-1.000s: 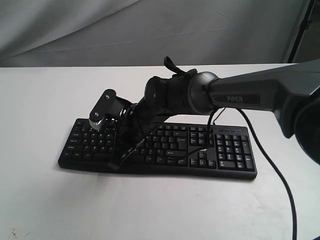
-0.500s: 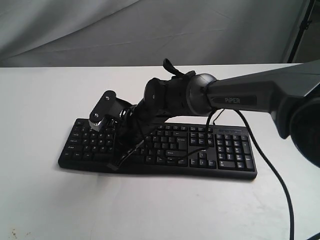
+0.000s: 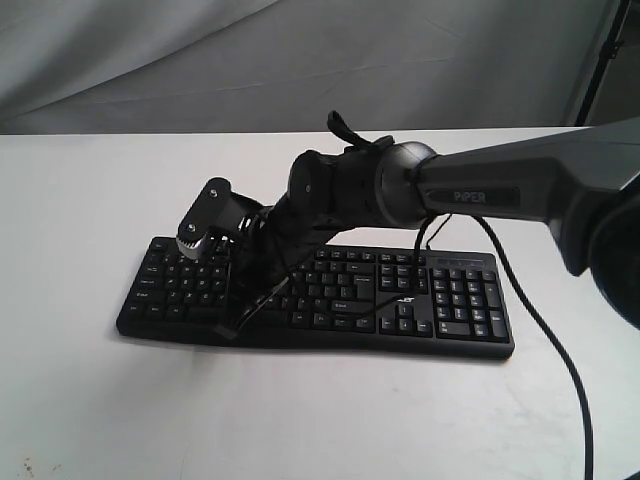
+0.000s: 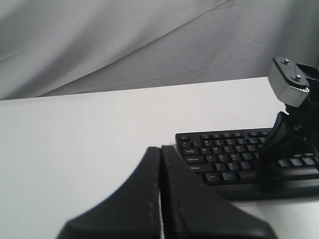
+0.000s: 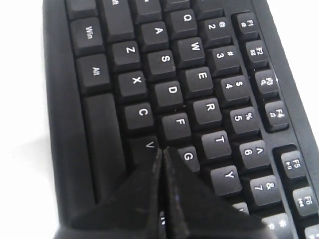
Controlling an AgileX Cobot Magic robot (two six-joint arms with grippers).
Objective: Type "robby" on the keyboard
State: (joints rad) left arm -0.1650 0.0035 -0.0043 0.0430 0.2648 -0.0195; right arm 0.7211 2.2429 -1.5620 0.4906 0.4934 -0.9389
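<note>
The black keyboard (image 3: 400,300) lies on the white table, with its number pad to the right. My right arm reaches across it to its left half. In the exterior view my right gripper (image 3: 232,330) points down at the keyboard's front edge. In the right wrist view the right gripper (image 5: 162,149) is shut, its tips over the keyboard (image 5: 199,79) between the V key (image 5: 149,145) and the G key (image 5: 188,156). Touch cannot be judged. My left gripper (image 4: 160,149) is shut on nothing, off the end of the keyboard (image 4: 224,149).
The white table (image 3: 90,400) ends at a grey cloth backdrop (image 3: 200,60). A black cable (image 3: 560,370) hangs from the right arm and trails over the table at the right. A dark stand leg (image 3: 600,60) is at the far right.
The right arm wobbled slightly left and back over the keyboard's left half; its gripper tip stays almost in the same place.
</note>
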